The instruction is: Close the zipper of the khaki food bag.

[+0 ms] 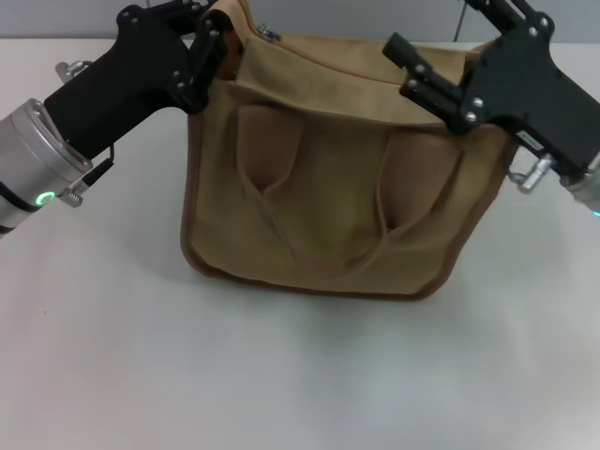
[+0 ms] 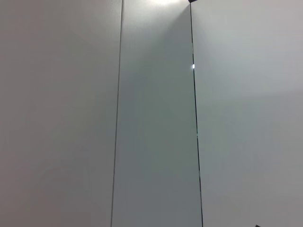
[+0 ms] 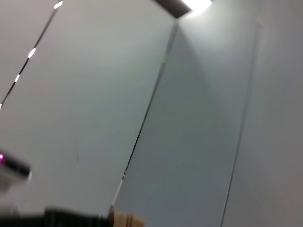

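Observation:
The khaki food bag stands on the white table in the head view, its looped handle facing me. The zipper runs along its top panel. The small silver pull tab sits near the left end, where a gap shows the brown inside. My left gripper is at the bag's top left corner, shut on the raised fabric there. My right gripper lies over the top right edge of the bag. The right wrist view shows pale panels and only a scrap of khaki fabric.
The white table stretches in front of the bag and to both sides. The left wrist view shows only pale panels with dark seams.

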